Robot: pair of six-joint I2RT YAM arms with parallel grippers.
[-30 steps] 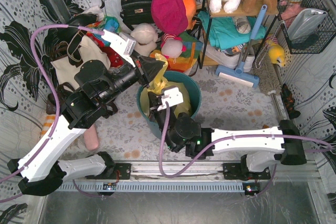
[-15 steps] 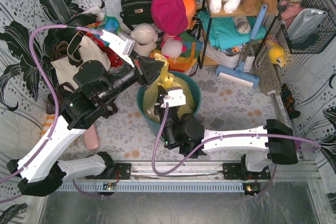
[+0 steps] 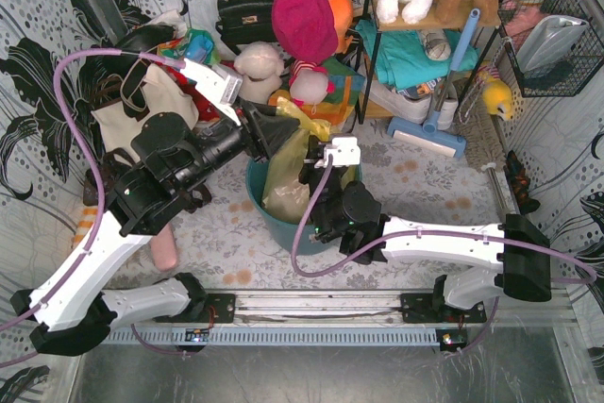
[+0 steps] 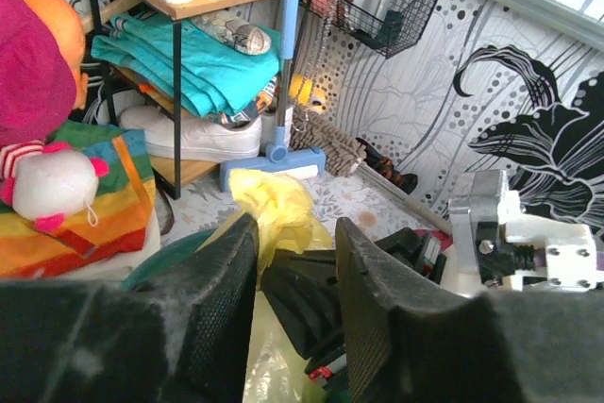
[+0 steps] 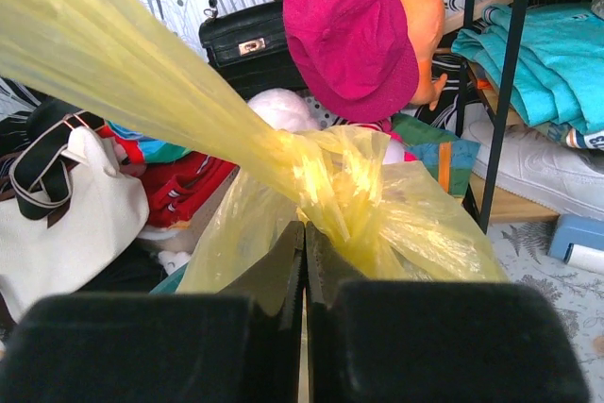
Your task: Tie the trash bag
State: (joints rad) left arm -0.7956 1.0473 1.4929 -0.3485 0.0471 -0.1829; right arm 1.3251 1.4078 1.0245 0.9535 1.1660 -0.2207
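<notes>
Top view:
- You have trash bag [image 3: 286, 175] standing taller out of teal bin [image 3: 257, 197] than half a second ago.
- Right gripper [image 3: 314, 179] has shifted up and right, now against bag's right flank.
- Left gripper [image 3: 271, 131] sits at bag's top, same spot as before.

Left wrist view:
- Your left jaws are released, parted where they were clamped earlier.
- Bag's yellow tail stands loose just beyond fingers [image 4: 219, 290], unpinched.

Right wrist view:
- Your right jaws are clenched on bag plastic just under twisted neck.
- One strip runs taut to upper left.
</notes>
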